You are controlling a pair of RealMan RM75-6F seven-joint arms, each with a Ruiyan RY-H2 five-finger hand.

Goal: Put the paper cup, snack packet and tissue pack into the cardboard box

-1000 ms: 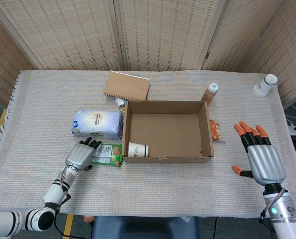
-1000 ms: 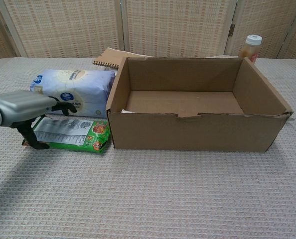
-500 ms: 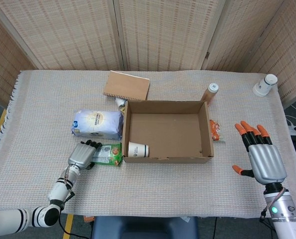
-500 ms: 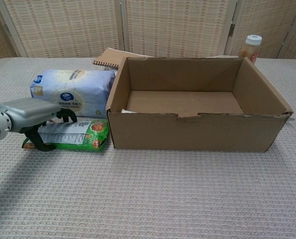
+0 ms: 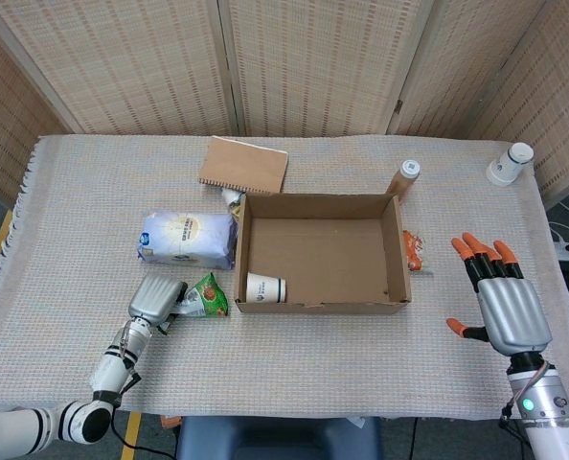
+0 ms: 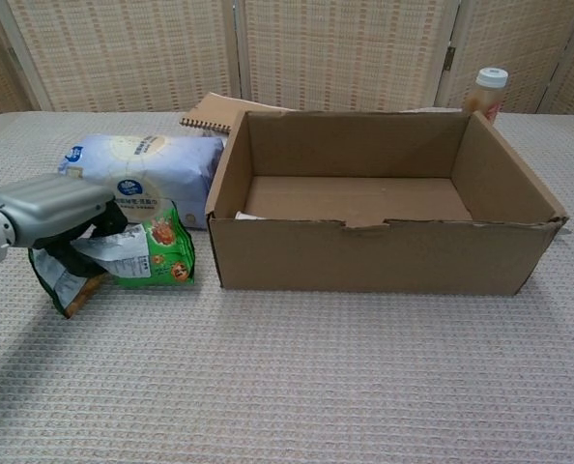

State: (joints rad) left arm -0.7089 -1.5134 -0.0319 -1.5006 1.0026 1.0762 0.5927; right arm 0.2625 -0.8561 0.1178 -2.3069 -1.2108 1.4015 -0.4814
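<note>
The snack packet (image 6: 132,256) sits pinched in the left hand (image 6: 50,208), its green foil crumpled and tilted up off the bench (image 5: 294,379), just left of the cardboard box (image 5: 321,251). The fingers (image 6: 79,253) curl around the packet's left end, so it hangs skewed, with the far end nearest the box wall.

The paper cup (image 5: 265,287) already lies on its side in the box's front-left corner. The tissue pack (image 5: 187,238) rests on the bench just behind the packet and beside the box's left wall, not yet moved.

The step in hand looks like carrying the packet into the box. To do it well, the hand needs to rise enough for the dangling end to clear the near-left wall, then travel right and let go over the open floor, away from the cup. The grip looks shallow and the foil is likely slippery, so a slow, level carry seems wise.

The right hand (image 5: 503,305) hovers well to the right of the box, fingers spread and holding nothing. A spiral notebook (image 5: 243,165), a bottle (image 5: 403,178) and a small orange item (image 5: 414,251) also lie on the bench.
</note>
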